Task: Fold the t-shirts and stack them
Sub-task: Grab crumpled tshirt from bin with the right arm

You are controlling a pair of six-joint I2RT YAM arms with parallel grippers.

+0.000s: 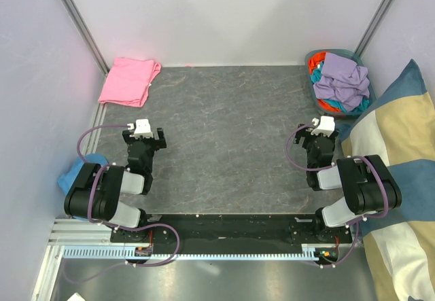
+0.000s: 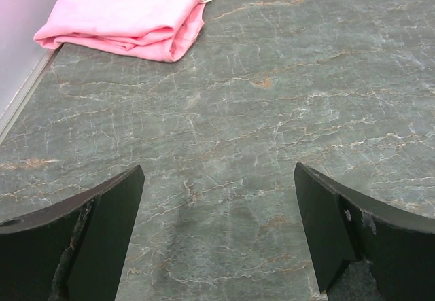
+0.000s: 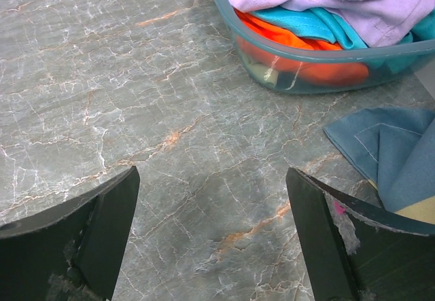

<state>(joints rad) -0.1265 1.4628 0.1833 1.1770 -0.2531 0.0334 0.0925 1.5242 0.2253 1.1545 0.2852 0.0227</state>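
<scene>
**Both claws open and empty, shirts at the far corners**

The left claw (image 2: pixel 217 172) hangs over the grey marbled surface (image 1: pixel 224 124) with its jaws spread wide and nothing between them. The right claw (image 3: pixel 212 172) stands the same way, wide apart and empty.

The pink t-shirt (image 1: pixel 128 81) lies roughly folded at the far left corner of the surface, well ahead of the left claw. The lavender t-shirt (image 1: pixel 343 77) sits crumpled on top of orange and teal garments in a translucent teal bin (image 3: pixel 272 70) at the far right corner. The striped cushion (image 1: pixel 394 131) leans just beside the bin, and a blue cloth (image 1: pixel 75 172) lies near the left arm.
</scene>
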